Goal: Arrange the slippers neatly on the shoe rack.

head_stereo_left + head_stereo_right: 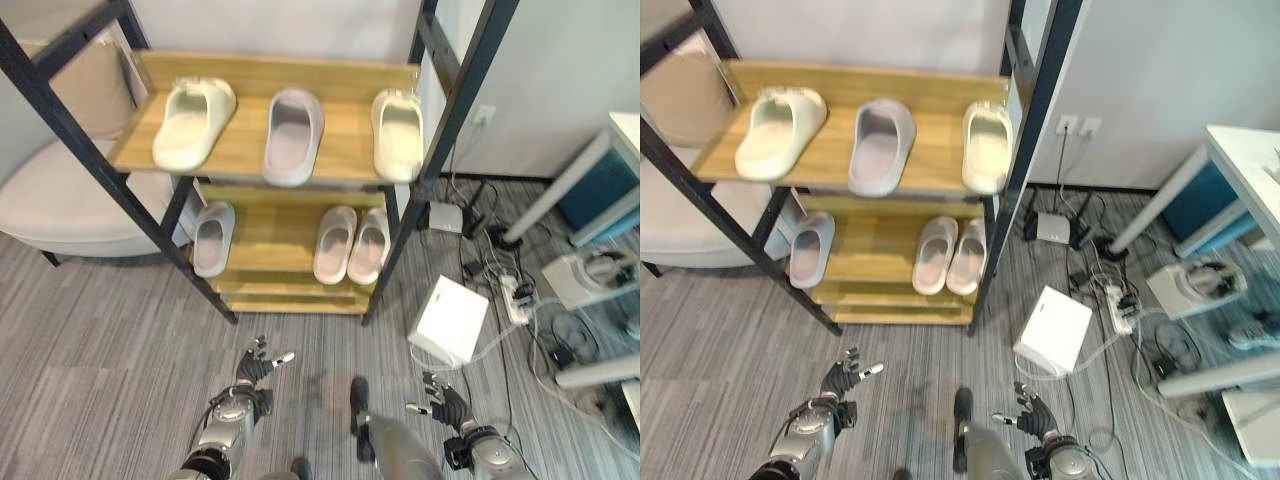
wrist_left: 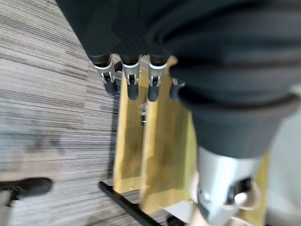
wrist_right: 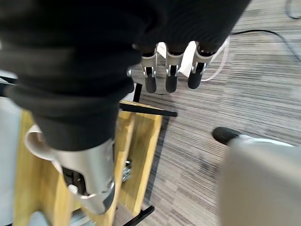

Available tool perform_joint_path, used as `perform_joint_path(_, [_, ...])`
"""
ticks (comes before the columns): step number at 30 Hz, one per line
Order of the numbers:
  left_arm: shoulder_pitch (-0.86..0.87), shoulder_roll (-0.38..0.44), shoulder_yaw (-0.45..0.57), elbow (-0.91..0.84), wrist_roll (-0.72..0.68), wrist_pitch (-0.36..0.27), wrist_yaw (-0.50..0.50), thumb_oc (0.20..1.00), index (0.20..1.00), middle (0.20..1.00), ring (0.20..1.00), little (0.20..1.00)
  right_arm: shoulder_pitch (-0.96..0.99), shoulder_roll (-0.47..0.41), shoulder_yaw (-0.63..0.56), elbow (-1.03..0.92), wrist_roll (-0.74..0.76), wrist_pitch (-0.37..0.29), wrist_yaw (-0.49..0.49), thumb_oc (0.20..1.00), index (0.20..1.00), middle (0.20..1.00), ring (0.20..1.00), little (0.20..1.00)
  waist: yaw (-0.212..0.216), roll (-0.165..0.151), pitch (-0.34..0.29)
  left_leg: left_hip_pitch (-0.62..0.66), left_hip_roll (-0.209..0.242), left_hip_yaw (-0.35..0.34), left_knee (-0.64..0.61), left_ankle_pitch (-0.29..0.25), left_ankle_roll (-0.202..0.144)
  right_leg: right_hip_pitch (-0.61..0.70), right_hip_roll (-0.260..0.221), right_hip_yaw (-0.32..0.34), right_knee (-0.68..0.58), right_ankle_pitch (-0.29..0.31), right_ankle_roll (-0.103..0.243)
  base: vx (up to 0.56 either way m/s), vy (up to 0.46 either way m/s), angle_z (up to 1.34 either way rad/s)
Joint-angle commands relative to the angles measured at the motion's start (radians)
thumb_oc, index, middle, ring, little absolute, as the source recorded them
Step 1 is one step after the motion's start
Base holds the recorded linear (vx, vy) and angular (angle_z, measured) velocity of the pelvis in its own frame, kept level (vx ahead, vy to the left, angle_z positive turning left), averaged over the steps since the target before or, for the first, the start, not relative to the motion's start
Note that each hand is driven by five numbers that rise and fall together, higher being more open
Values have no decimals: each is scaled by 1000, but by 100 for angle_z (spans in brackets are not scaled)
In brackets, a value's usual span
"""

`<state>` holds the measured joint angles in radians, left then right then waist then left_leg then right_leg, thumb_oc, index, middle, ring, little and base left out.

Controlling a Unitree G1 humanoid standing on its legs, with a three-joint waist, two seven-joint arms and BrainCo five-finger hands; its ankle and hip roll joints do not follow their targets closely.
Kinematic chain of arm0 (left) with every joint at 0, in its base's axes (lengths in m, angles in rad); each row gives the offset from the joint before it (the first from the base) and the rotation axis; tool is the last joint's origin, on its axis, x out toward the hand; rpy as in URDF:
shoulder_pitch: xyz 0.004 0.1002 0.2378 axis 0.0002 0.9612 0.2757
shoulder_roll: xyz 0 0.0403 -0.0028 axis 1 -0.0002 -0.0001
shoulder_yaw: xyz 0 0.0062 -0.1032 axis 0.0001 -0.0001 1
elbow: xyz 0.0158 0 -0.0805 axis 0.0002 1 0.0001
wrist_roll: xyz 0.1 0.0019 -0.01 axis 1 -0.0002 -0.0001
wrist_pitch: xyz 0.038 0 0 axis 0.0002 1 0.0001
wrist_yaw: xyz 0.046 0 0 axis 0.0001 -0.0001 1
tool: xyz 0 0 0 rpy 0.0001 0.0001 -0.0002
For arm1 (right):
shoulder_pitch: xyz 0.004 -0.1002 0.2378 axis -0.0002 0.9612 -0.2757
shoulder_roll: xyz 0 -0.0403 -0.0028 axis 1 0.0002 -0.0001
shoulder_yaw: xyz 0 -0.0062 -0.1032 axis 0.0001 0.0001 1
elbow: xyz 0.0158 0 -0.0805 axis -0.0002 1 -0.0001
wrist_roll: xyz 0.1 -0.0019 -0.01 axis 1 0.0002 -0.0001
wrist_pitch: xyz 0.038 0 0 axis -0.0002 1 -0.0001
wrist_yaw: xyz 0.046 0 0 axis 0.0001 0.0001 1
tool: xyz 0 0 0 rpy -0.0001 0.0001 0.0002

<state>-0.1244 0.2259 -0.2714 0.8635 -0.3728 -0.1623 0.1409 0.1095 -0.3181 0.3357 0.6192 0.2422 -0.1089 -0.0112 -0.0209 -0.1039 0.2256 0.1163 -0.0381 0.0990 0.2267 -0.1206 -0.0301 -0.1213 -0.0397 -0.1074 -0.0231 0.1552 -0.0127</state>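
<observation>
We see six pale foam slippers (image 1: 293, 135) lying on the black-framed wooden shoe rack (image 1: 340, 160), only two of them paired. Our left hand (image 1: 256, 368) and right hand (image 1: 443, 403) hang empty, fingers relaxed, low before it. Next, likely reaching to pair the rest.

The shoe rack (image 1: 290, 150) is cut off at the top edge, so its upper frame is out of sight. The grey slipper (image 1: 212, 238) on the lower shelf lies partly behind a black strut.
</observation>
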Motion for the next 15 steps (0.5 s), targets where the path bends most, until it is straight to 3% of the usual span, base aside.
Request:
perform_joint_path(1, [-66,-12,-16,-40,-6,-36,-15,1000,1000,1000,1000,1000,-21,-72,-31,-72,40,-34,7,1000,1000,1000,1000,1000,-17,30,12,-186,90,-6,-32,153,-61,129,-35,-10,40,-139,98,46,-18,20])
perform_joint_path(2, [-66,-13,-16,-40,-6,-36,-15,1000,1000,1000,1000,1000,-21,-72,-31,-72,40,-34,7,1000,1000,1000,1000,1000,-17,30,14,-183,90,-6,-33,153,-61,132,-36,-10,39,-140,98,155,120,26])
perform_joint_path(3, [-66,-13,-22,-34,2,-38,-6,1000,1000,1000,1000,1000,-16,-84,-52,-80,48,-39,-1,1000,1000,1000,1000,1000,-10,29,1,-204,169,-4,-161,210,-72,151,-55,-24,18,-148,116,148,166,21])
perform_joint_path(6, [-73,-8,-24,-28,0,-39,-1,1000,1000,1000,1000,1000,-26,-96,-64,-79,54,-40,-11,1000,1000,1000,1000,1000,-19,47,-9,-188,230,-61,-223,248,-114,147,-85,9,11,-161,143,144,290,-18])
perform_joint_path(7, [-73,-9,-22,-30,-6,-41,-2,1000,1000,1000,1000,1000,-32,-96,-65,-72,57,-38,-11,1000,1000,1000,1000,1000,-17,53,-14,-179,226,-83,-235,242,-117,146,-90,23,3,-156,148,119,361,-53])
perform_joint_path(10, [-75,-16,-30,-26,-16,-40,-7,1000,1000,1000,1000,1000,-25,-90,-87,-54,63,-33,-14,1000,1000,1000,1000,1000,-30,59,-24,-165,207,-49,-259,215,-111,145,-132,38,-19,-127,176,82,415,-47])
perform_joint_path(11, [-87,-8,-37,-31,-21,-43,-10,1000,1000,1000,1000,1000,-30,-75,-100,-55,71,-34,-22,1000,1000,1000,1000,1000,-35,46,-19,-166,175,-32,-257,190,-91,116,-166,69,-21,-91,195,-37,339,-17])
perform_joint_path(15, [-103,10,-28,-27,-24,-52,0,1000,1000,1000,1000,1000,-73,-35,-85,-11,80,-36,-31,1000,1000,1000,1000,1000,-17,18,2,-177,126,35,-257,153,-54,46,-214,86,-37,-4,233,-85,305,-48])
